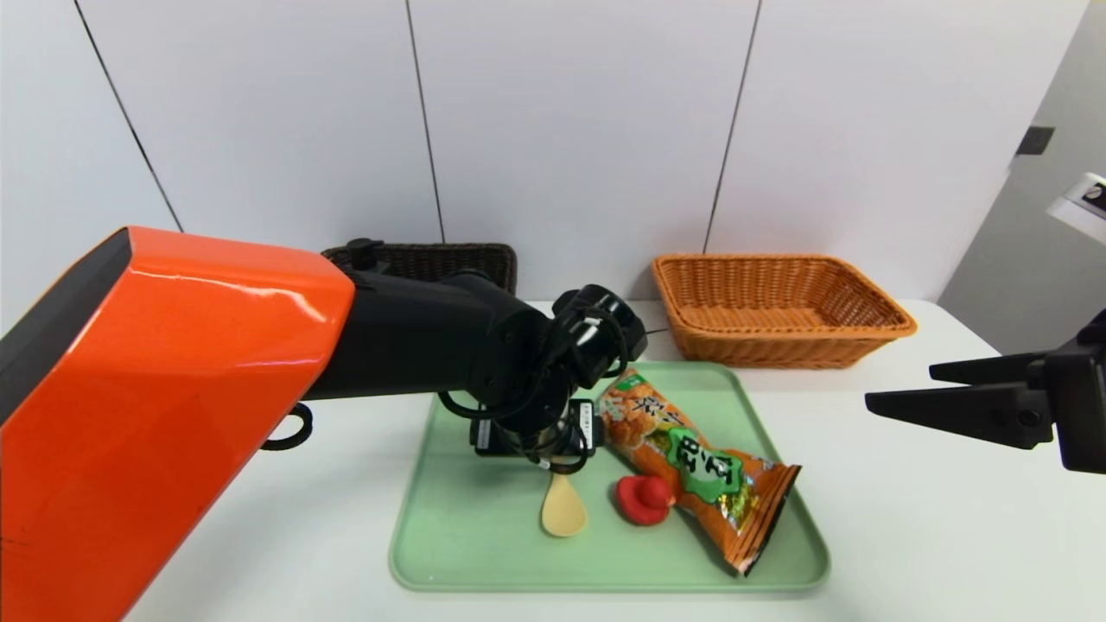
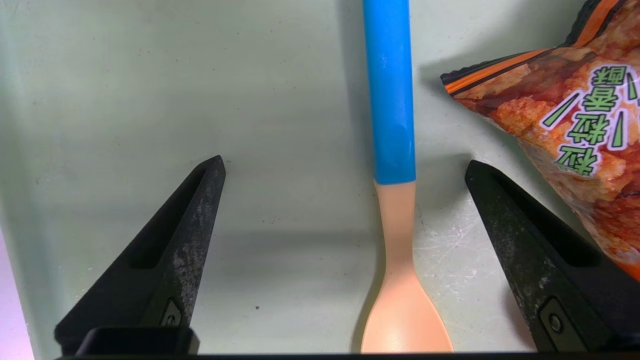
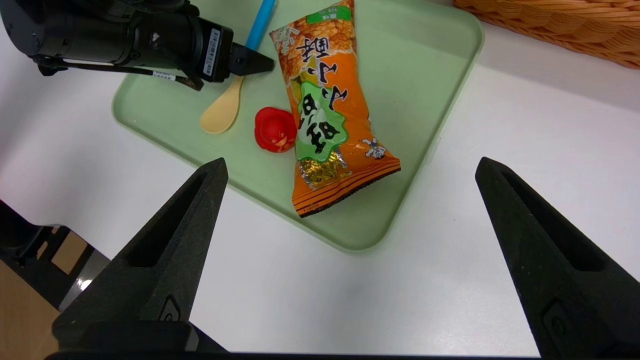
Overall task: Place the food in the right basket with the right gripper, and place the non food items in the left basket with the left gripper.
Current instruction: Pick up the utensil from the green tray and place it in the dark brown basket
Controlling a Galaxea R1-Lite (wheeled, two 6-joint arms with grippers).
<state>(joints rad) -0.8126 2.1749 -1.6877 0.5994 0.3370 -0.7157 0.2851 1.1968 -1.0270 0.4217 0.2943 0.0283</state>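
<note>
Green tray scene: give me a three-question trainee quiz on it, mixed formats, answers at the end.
1. True or false: the left gripper is clamped on the snack bag.
2. Multiple choice: what lies between the left gripper's open fingers?
a) the red item
b) the spoon
c) the snack bag
3. Fill in: under the task, the snack bag belongs in the ____ basket, using the ____ gripper.

Key: 1 false; 2 b; 3 right, right.
</note>
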